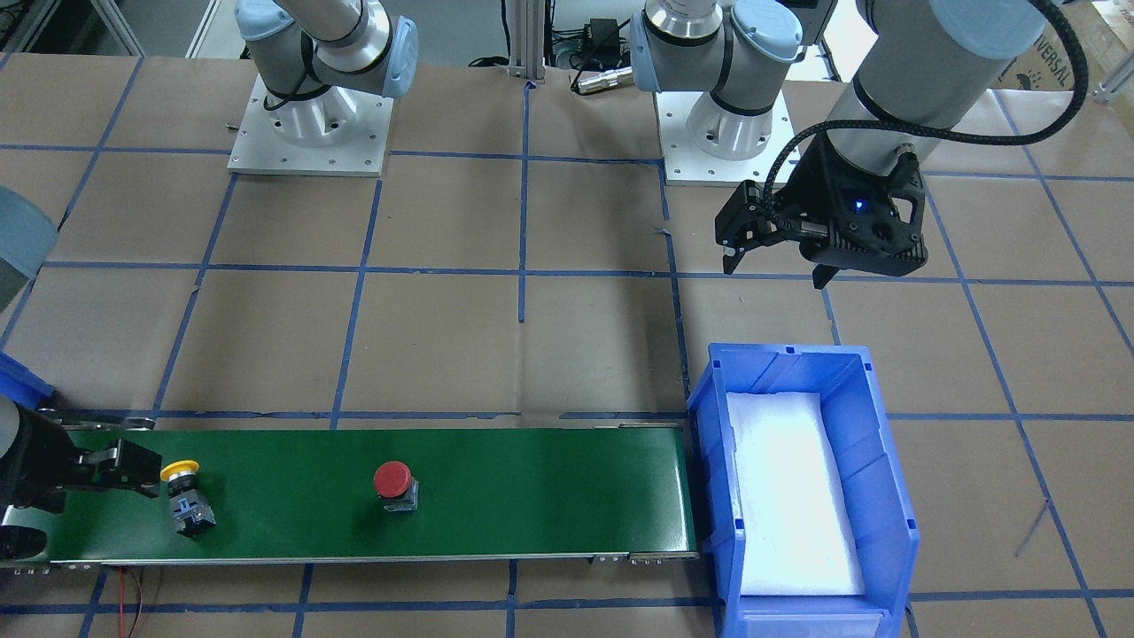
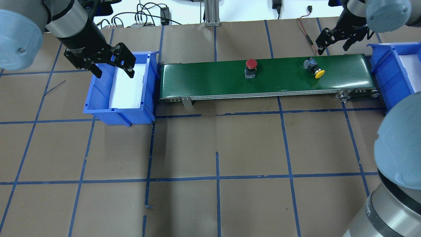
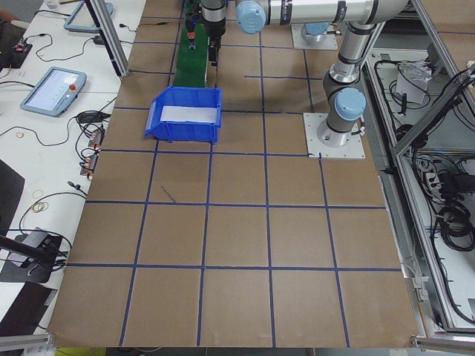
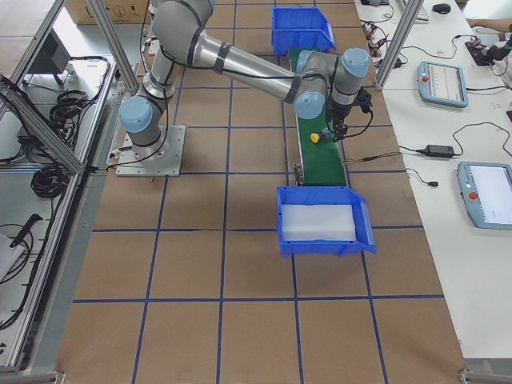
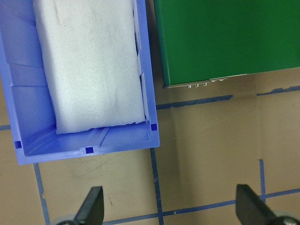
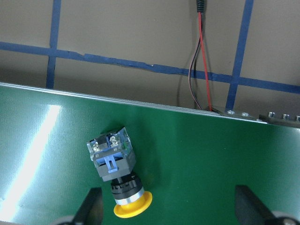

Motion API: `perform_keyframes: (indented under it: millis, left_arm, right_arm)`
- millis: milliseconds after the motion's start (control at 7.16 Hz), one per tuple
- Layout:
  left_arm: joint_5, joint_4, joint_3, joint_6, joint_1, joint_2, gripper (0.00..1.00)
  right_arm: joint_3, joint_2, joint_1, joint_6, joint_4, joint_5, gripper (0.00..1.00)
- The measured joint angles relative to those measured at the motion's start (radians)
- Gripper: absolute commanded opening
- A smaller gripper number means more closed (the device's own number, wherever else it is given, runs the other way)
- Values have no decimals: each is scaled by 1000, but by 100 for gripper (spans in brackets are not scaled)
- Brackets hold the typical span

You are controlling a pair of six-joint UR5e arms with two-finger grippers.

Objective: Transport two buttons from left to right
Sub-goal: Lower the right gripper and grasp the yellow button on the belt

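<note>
Bearing two buttons (image 2: 251, 63), green conveyor belt (image 2: 204, 77)

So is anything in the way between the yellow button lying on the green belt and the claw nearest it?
Nothing visible. The right gripper hangs open near the yellow button, which lies tipped over on the conveyor belt with only bare belt around it. The red button sits further along, well clear.

Green conveyor belt (image 2: 204, 77) runs across the far part of the table (image 2: 217, 148), which is brown paper with a blue tape grid. Blue bin (image 2: 121, 117) sits just off one belt end with a white foam liner (image 2: 126, 89). Second blue bin (image 2: 381, 79) sits at the other end (also foam-lined). Red-black wire (image 6: 206, 70) lies beside the belt. Teach pendant (image 4: 444, 80) on the side bench.
</note>
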Motion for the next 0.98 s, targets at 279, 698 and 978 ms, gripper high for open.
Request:
perform_keyframes:
  millis: [279, 698, 978]
  left_arm:
    - [-1, 0, 0, -1, 0, -1, 100]
    - [-1, 1, -1, -1, 0, -2, 100]
    - [-1, 2, -2, 0, 0, -3, 100]
  right_arm:
    - [59, 1, 1, -21, -51, 7, 100]
    - [97, 6, 7, -39, -99, 14, 96]
    - [99, 21, 8, -53, -121, 44, 78]
